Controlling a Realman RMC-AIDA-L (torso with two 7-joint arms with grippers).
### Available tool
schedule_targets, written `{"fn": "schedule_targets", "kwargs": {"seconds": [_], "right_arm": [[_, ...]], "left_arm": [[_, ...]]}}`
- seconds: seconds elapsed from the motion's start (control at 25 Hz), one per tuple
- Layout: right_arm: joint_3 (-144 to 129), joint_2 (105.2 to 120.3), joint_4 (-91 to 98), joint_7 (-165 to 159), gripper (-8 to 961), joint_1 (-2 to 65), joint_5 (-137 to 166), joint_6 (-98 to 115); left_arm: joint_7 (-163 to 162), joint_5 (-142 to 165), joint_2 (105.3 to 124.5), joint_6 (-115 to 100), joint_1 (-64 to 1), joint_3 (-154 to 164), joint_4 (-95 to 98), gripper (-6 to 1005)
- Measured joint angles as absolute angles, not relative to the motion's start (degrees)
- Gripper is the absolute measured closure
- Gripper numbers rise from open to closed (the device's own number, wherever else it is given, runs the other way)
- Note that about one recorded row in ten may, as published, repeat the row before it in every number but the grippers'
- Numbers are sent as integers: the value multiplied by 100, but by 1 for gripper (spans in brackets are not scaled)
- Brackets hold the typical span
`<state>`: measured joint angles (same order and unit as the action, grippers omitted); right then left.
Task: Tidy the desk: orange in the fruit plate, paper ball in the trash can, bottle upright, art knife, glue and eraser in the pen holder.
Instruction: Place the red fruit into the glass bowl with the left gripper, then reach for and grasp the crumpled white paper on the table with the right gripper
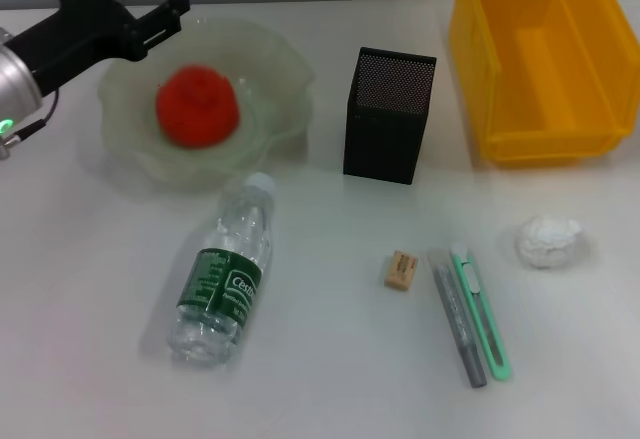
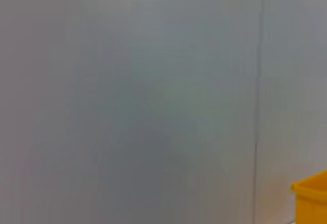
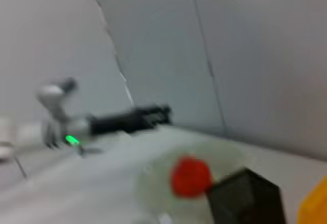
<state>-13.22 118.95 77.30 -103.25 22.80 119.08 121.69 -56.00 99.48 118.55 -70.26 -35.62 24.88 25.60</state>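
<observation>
Hovering at the far left edge of the fruit plate (image 1: 280,119), the left gripper (image 1: 165,14) has its fingers spread and holds nothing; the orange (image 1: 197,106) already sits in the plate just beside it. Next nearest, I judge, is the bottle (image 1: 225,281), which lies on its side on the desk (image 1: 80,339), nearer the robot than the plate. Its long axis runs from the cap, pointing away toward the plate, down to the base nearest the robot (slightly slanted). That puts it on the left arm's side, so the left gripper is the closer one. The right gripper is out of sight, with its fingers wide open.
</observation>
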Motion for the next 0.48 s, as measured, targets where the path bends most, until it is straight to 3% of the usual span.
{"fn": "schedule_targets", "kwargs": {"seconds": [0.12, 0.2, 0.48], "right_arm": [[-1841, 11900, 8516, -11136, 122, 2361, 12206, 11957], [-2729, 11903, 9283, -12261, 122, 2592, 13014, 11805], [-4763, 11934, 9323, -13621, 122, 3023, 14674, 11332]], "left_arm": [[-5786, 9954, 11845, -7475, -3315, 2787, 2858, 321], [-5970, 9965, 11831, -8330, -2751, 3584, 3449, 227], [-6083, 9932, 11865, -9541, -1789, 4854, 4245, 140]]}}
